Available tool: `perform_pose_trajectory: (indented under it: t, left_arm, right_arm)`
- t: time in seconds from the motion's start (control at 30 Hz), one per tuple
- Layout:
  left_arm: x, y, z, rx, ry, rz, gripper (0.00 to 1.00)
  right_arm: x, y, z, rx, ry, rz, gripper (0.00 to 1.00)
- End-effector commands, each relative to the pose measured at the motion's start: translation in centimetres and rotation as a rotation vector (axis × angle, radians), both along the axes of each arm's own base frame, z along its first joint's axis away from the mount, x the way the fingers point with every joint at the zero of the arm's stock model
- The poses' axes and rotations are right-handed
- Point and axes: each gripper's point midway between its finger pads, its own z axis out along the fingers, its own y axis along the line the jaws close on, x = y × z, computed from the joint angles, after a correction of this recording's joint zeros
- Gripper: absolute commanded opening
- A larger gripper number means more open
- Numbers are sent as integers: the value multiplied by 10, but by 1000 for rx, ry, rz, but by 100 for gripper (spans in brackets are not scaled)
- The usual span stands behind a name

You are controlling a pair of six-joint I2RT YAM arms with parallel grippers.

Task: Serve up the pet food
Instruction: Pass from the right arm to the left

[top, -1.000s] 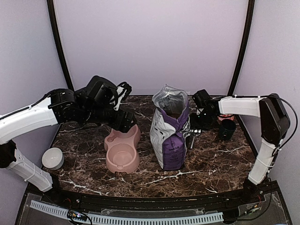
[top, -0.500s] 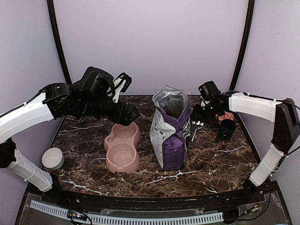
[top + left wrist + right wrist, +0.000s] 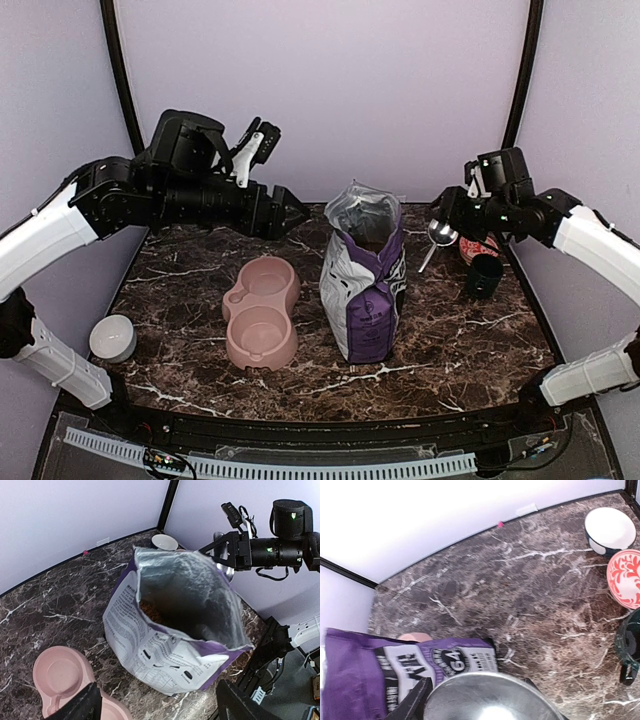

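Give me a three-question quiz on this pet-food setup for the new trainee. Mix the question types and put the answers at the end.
1. True or false: the pink plastic double bowl is empty.
2. The small reddish-brown kibble lies: A) in the pink bowl; B) inside the open purple-and-white printed bag; C) nowhere in view.
3. Fill in: the right end effector grips a shiny metal ____.
Key: 1 true; 2 B; 3 scoop.
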Motion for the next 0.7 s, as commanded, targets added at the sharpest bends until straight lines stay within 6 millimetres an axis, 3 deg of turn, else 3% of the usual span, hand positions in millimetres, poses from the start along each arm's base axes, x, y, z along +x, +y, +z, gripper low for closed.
perform_pose_trajectory:
  t: [0.0,0.3,0.47,0.67]
  left_arm:
    - [-8,-21,34,-103,-17,-67,81]
    - [-22,-69,61,-202,0,-202,81]
    - [-28,-93,67,-261,16,-270,81]
    - [-31,-117,68,-306,35,-336,81]
  right_arm:
    - [-6,19,57,170,-117,31,0]
    - [-19,37,137,311,-269,81,0]
    - [-29,41,164,396,-318,103,0]
    - [-38,49,182,445,-336,141,0]
